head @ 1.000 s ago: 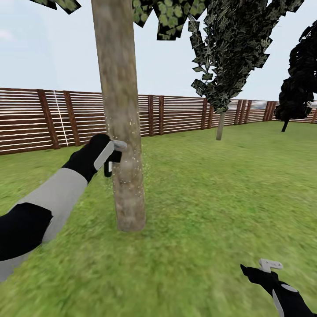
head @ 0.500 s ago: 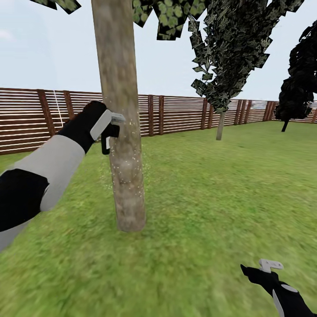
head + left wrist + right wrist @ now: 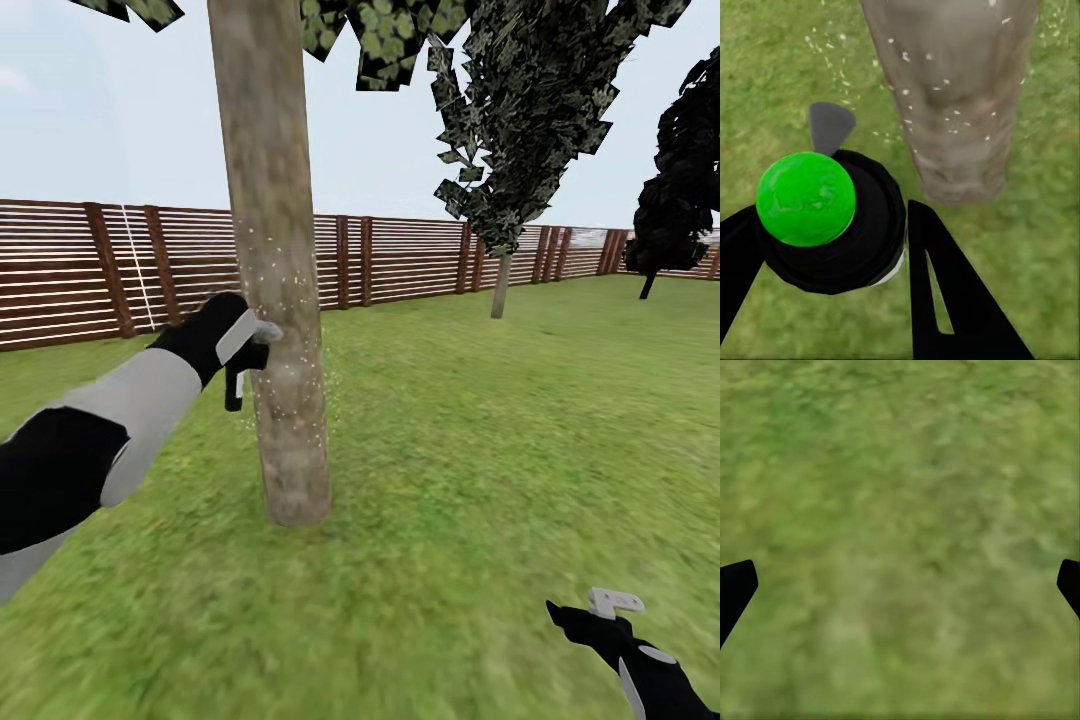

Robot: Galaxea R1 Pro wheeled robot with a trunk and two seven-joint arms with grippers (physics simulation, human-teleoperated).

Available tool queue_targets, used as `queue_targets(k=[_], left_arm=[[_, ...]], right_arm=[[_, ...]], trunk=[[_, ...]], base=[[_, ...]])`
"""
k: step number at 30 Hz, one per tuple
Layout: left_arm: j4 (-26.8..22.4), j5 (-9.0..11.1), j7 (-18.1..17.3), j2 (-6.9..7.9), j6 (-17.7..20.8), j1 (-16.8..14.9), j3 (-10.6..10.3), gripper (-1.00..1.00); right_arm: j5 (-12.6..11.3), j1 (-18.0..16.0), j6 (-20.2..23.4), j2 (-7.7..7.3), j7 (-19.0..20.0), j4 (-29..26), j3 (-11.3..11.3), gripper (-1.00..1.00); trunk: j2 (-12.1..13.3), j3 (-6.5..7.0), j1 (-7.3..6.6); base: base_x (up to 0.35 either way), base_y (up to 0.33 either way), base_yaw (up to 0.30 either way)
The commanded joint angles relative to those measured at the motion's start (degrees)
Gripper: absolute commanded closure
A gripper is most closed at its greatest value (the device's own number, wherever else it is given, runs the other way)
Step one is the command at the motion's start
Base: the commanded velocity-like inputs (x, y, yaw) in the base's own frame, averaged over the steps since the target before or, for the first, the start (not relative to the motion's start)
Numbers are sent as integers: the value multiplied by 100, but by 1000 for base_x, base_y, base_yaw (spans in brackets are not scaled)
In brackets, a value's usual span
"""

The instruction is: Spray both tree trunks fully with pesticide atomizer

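While the left tool [image 3: 250, 345] grips the atomizer [image 3: 832, 217] just beside the near trunk [image 3: 275, 300], white specks dot the bark and the air around it. Its nozzle [image 3: 830, 126] points toward the trunk's side above the grass [image 3: 480, 450]. Low over the lawn, the right tool [image 3: 612, 604] hangs with fingers spread wide, holding nothing. A second tree [image 3: 520, 120] stands near the fence [image 3: 400, 260].

No readable text, labels or numbers anywhere (nothing legible).
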Motion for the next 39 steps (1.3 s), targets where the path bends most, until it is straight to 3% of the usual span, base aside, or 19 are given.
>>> queue_targets(k=[1,5,10,13,16,23,36,39], left_arm=[[-1,-38,-10,2,-53,224,-7,100],[3,-38,-26,9,-169,712,-6,100],[29,-42,-28,42,-666,1404,-6,100],[31,-46,-28,43,-1152,1879,-6,100],[32,-47,-28,39,-1354,2133,-11,100],[18,-51,-28,-26,-1381,2190,-41,100],[23,-47,-28,-88,-1386,2190,-42,100],[20,-51,-28,-87,-1448,2336,-42,100]], right_arm=[[0,-2,0,0,0,0,0,-100],[1,-2,0,0,0,0,0,-100],[1,-1,0,0,0,0,0,-100],[2,0,0,-3,0,0,0,-100],[7,-1,0,0,-1,0,0,-100],[9,0,0,0,-8,0,0,-100],[9,-1,0,0,-4,0,0,-100],[9,-2,0,0,-2,0,0,-100]], trunk=[[-1,1,-1],[-1,1,-1],[-1,1,-1],[-1,1,-1],[-1,1,-1],[-1,1,-1],[-1,1,-1],[-1,1,-1]], base=[[0,0,0],[0,0,0],[0,0,0],[0,0,0],[0,0,17],[0,-51,228],[0,-315,243],[0,-325,90]])
